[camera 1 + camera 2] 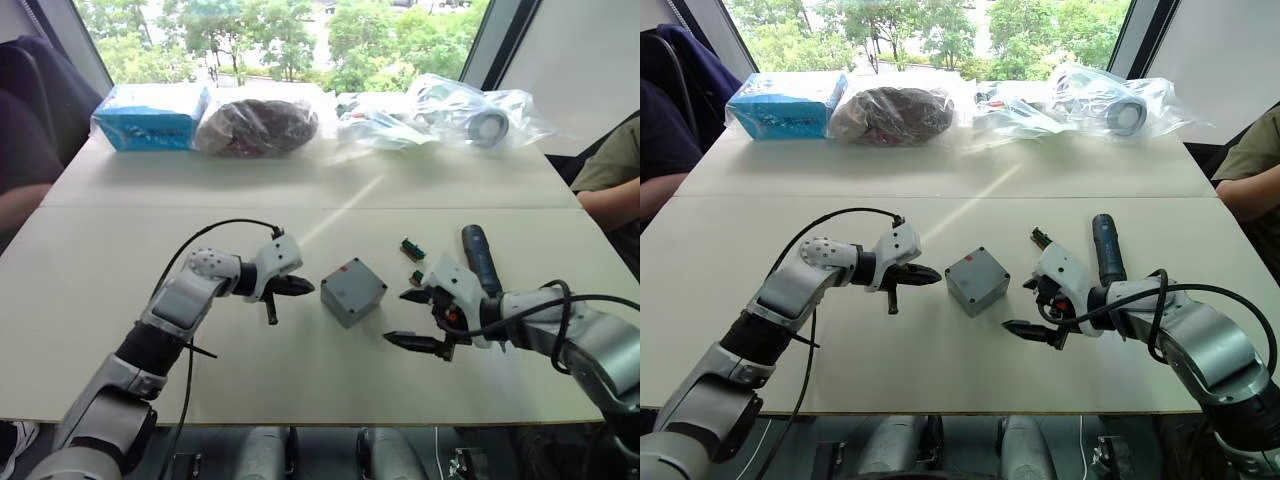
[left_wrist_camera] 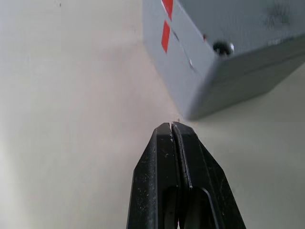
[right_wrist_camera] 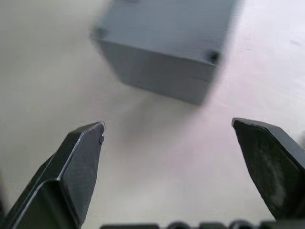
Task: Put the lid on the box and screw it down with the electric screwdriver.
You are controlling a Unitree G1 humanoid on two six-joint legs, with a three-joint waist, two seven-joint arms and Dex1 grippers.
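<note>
1. Left eye view: you see the box (image 1: 353, 291) standing mid-desk (image 1: 150, 230) between your two arms, with the lid (image 1: 350, 279) already sitting on top of it; a seam runs round the sides where the two meet.
2. Your left gripper (image 1: 273, 300) is just beside the box, on your left of it, and not touching. Both fingers point at the box; another part of the gripper hangs downward in the head views.
3. In the left wrist view the left fingers (image 2: 162, 162) look pressed together, tip to tip, holding nothing, aimed at the desk just short of the box's near corner. Red marks show on one box wall, and a screw hole shows in the lid's corner.
4. Your right gripper (image 1: 412, 318) hovers near the box, on your right of it, apart from it. Its fingers are spread wide and empty; the right wrist view shows both tips with the box ahead between them.
5. The screwdriver (image 1: 481, 259) lies on the desk behind your right gripper, untouched, well right of the box.
6. Two small green connectors (image 1: 412, 246) lie between the box and the screwdriver.
7. Along the far edge you have a blue packet (image 1: 152, 117) and several plastic bags (image 1: 440, 112).
8. A person's arm (image 1: 612, 190) rests at the desk's right side.
</note>
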